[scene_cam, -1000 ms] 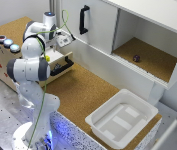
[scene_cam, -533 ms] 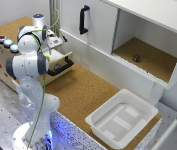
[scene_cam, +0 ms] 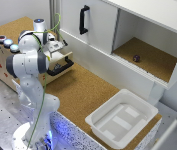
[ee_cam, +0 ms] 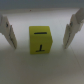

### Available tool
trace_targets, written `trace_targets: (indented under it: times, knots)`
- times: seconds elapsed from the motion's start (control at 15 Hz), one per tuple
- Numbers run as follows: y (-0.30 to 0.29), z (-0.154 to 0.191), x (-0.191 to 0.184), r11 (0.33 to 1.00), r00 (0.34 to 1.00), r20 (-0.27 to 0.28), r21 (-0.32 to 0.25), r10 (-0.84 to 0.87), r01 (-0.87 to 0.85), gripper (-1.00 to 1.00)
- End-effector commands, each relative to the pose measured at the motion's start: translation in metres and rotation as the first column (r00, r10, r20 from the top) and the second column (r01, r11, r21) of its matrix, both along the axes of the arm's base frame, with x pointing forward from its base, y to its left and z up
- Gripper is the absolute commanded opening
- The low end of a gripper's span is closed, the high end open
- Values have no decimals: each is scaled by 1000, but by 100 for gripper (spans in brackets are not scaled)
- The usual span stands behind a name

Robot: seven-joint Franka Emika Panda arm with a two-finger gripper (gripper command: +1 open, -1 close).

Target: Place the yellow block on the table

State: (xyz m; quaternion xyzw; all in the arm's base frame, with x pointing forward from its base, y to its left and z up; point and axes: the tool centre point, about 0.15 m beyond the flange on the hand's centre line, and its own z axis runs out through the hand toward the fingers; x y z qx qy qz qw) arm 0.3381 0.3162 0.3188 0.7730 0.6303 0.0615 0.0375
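Two fingers of the pincer (ee_cam: pixel 40 44) stand wide apart with the block (ee_cam: pixel 41 40) between them. Neither one touches it, and a clear gap shows on each side, so nothing is gripped.

Over the last second the arm has come down a little. Its hand (scene_cam: pixel 57 46) now sits low over the open drawer (scene_cam: pixel 59 64) of the wooden box, at the counter's (scene_cam: pixel 83 95) edge on the exterior view's left. To my eye the reach is done and the grasp comes next. Closing, lifting and carrying out to the bare cork are all still to do.

From the wrist view the block rests flat on a pale surface. I take that to be the inside of the drawer, though from across the room I cannot pick the block out at all.

It looks close to a cube, so I see no real long axis. Its side faces lie roughly square to the finger pads, which should suit a straight pinch. One side face carries a dark, blurred T-like mark, whose stem seems to run crosswise to the line joining the fingers.
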Motion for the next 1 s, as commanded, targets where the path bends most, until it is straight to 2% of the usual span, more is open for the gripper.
trace_targets:
  times: [0.0,0.13,0.4,0.6,0.73,0.93]
  knots:
    - [8,-8,6,998,998,-13,-7,56,-57,-100]
    - [9,-9,4,998,998,-32,-37,47,-48,-100]
    - [8,1,5,999,999,-38,-30,20,-21,-100]
    - [2,22,11,1000,1000,-19,-5,-16,16,-100]
    - [-8,33,17,999,999,17,-13,-42,42,-100]
    - [-33,51,32,998,996,66,12,-63,62,-100]
